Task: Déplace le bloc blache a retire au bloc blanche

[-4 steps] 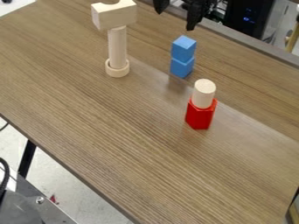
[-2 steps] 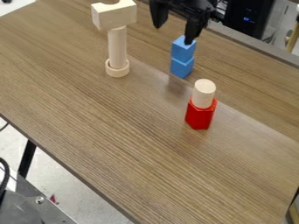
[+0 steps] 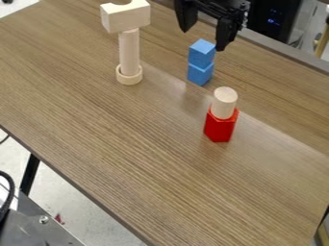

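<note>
Camera view: jaws open nr blue blks; pale notched blk atop pale cyl

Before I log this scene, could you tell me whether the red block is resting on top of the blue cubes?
No, the red block stands on the wooden table.

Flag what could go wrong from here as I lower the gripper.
The open gripper hangs close to the stacked blue blocks; a fingertip could clip and topple them. The white cylinder stands atop the red block, so a bump might dislodge it. The top-heavy tower may tip easily.
</note>
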Motion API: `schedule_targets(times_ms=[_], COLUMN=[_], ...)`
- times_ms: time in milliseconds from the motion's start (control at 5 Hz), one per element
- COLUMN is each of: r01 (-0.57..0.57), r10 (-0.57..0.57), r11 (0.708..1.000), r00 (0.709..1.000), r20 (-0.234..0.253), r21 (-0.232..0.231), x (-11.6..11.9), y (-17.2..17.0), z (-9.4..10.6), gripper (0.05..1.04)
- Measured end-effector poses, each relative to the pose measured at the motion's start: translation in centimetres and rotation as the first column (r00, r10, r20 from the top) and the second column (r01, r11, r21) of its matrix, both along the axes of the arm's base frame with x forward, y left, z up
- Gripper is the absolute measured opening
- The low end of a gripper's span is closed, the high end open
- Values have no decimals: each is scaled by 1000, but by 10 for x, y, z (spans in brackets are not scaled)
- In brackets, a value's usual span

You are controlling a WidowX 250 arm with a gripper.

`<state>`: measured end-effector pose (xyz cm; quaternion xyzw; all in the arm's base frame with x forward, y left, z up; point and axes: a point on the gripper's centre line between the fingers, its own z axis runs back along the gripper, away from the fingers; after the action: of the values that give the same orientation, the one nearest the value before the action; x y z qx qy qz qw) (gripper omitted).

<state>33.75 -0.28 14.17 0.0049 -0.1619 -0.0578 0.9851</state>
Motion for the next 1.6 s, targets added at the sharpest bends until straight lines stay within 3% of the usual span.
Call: schedule_targets(times_ms=[400,600,800,1200,1600], r01=[143,199,235,249,247], r10=[-146,-206,-239,-241,-235], r11=[989,978,971,968,967], r00=[986,966,951,950,961], r20=[-81,-159,-197,-200,-148], r21=[-47,-57,-47,16,64], x=[-24,-32,-32,-19,-11], y=[-34,-49,-59,-63,-60], z=[0,-11,-23,-49,-53], gripper=[1000,1000,1000,1000,1000])
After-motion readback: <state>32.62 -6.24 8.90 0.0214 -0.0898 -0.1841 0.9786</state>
